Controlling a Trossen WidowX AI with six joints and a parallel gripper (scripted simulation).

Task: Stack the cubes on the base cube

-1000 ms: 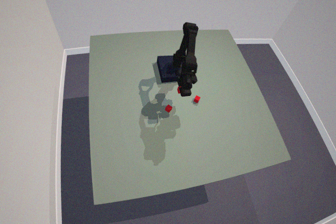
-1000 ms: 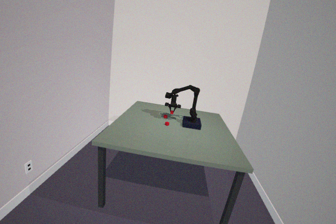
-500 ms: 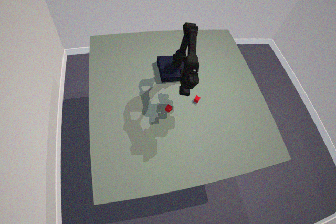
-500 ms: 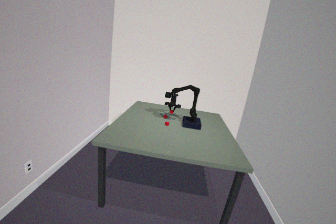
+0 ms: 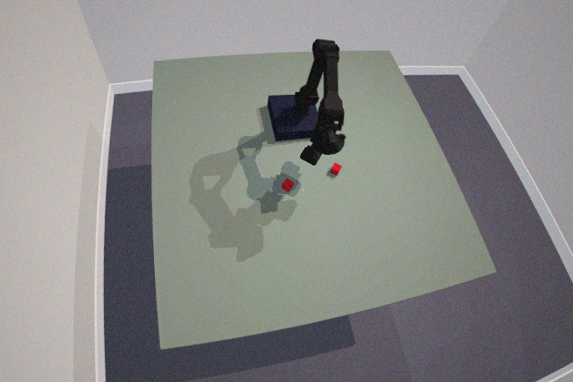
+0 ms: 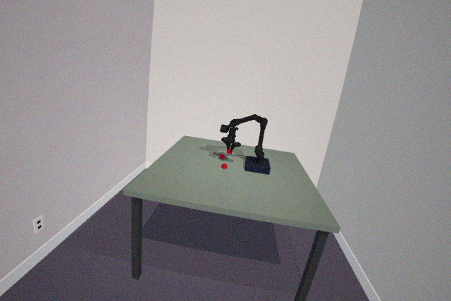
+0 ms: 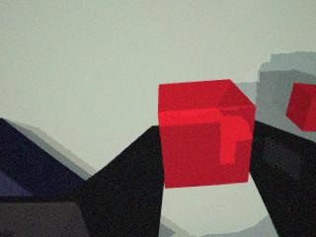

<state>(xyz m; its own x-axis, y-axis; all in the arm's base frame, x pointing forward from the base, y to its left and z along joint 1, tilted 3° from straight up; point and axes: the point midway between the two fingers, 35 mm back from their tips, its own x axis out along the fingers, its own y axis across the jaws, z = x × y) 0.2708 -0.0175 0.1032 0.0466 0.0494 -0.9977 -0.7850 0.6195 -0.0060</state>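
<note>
My gripper (image 6: 229, 149) (image 7: 200, 132) is shut on a red cube (image 6: 229, 151) (image 7: 205, 133) and holds it level a little above the green table (image 5: 370, 230) (image 6: 232, 192). In the top view the arm (image 5: 330, 105) hides the held cube. A second red cube (image 5: 287, 184) (image 6: 221, 156) (image 7: 303, 107) stands on the table in the arm's shadow, close beside the held one. A third red cube (image 5: 336, 168) (image 6: 223, 166) stands apart on the table. All three look alike, and I cannot tell which is the fixed base.
The arm's dark blue mount (image 5: 282, 114) (image 6: 258, 166) sits on the table behind the cubes, and its edge shows in the wrist view (image 7: 27, 158). The table's edges lie far from the cubes. Walls stand close around the table.
</note>
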